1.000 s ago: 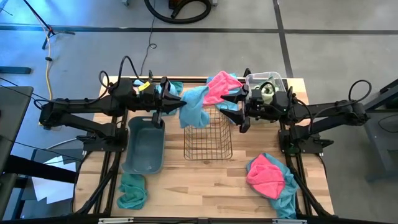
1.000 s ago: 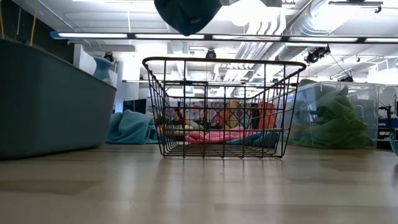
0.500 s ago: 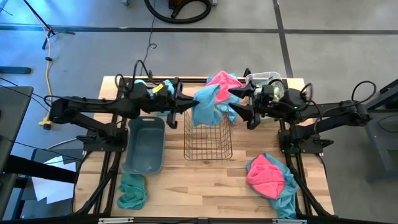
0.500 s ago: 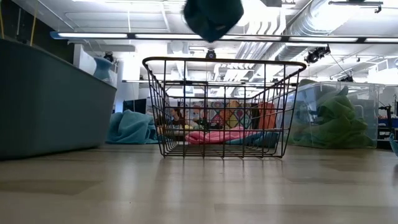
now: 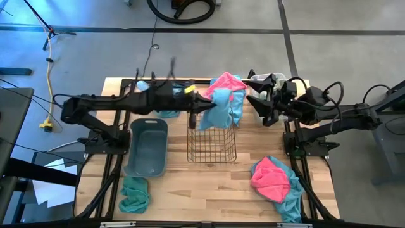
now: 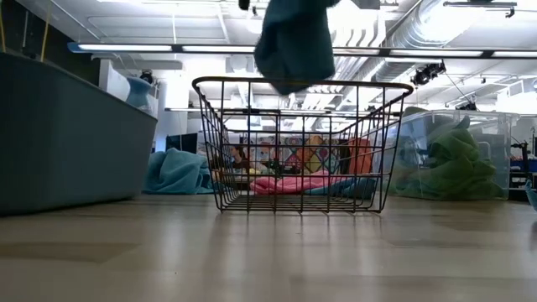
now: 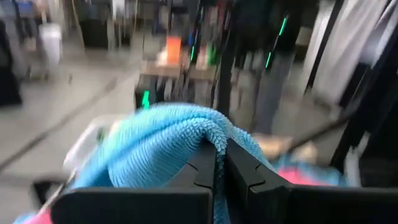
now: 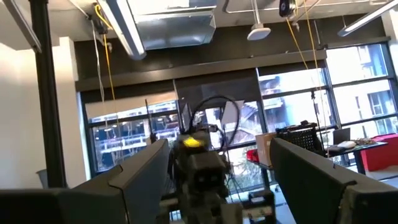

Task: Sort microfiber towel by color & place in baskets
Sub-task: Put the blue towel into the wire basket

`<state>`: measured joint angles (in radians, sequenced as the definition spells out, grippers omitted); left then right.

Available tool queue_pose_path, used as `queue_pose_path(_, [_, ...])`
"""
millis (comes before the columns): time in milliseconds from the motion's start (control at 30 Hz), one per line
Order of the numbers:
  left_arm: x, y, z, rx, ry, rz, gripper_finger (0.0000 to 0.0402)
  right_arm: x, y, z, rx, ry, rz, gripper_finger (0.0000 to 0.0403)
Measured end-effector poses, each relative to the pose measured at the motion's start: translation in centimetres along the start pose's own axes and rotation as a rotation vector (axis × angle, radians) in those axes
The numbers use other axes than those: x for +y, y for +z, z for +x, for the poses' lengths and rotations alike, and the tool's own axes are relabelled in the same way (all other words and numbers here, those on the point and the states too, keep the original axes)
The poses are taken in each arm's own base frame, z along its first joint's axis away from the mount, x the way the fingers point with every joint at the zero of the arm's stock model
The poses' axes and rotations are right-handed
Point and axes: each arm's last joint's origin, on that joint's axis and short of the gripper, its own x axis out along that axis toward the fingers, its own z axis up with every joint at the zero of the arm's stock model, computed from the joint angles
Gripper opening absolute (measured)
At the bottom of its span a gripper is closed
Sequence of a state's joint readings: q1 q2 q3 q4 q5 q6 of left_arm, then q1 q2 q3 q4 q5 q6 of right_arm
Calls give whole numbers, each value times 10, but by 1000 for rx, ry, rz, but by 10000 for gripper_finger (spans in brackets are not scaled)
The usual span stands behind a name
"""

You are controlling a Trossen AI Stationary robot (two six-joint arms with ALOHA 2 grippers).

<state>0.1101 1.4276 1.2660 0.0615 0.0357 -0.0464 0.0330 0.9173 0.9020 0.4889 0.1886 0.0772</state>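
While the right gripper (image 5: 261, 107) waited agape, a light blue towel (image 5: 221, 107) was held clamped in the left gripper (image 5: 204, 109) above the wire basket (image 5: 212, 149).

A light wooden bench (image 5: 209, 183) stands on a grey concrete floor (image 5: 342, 44) crossed by dark seams. Overhead run long strip lights (image 6: 151, 48) and exposed ducts (image 6: 369, 33); tall windows (image 8: 137, 134) face buildings outside.

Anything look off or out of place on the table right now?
Mostly unsorted cloth. A pink towel lies tangled with a teal one near the right edge. Another teal towel sits loose beside the grey tub. The left tool dangles a blue towel over the wire basket, which has pink behind it.
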Motion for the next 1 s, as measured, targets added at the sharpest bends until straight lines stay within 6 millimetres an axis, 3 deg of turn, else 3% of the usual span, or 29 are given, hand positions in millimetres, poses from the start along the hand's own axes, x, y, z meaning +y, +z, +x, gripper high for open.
queue_pose_path(200, [1,5,23,325,-3,99,0,0,-2,0,26,-2,-5,277])
queue_pose_path(433, [2,-17,56,558,-14,141,0,0,-4,0,47,-4,-9,277])
queue_pose_path(667, [-4,-49,80,672,-50,184,0,-1,-9,0,90,-8,-10,277])
queue_pose_path(1000, [-9,-101,96,917,-60,196,0,-1,-8,0,87,-8,-6,277])
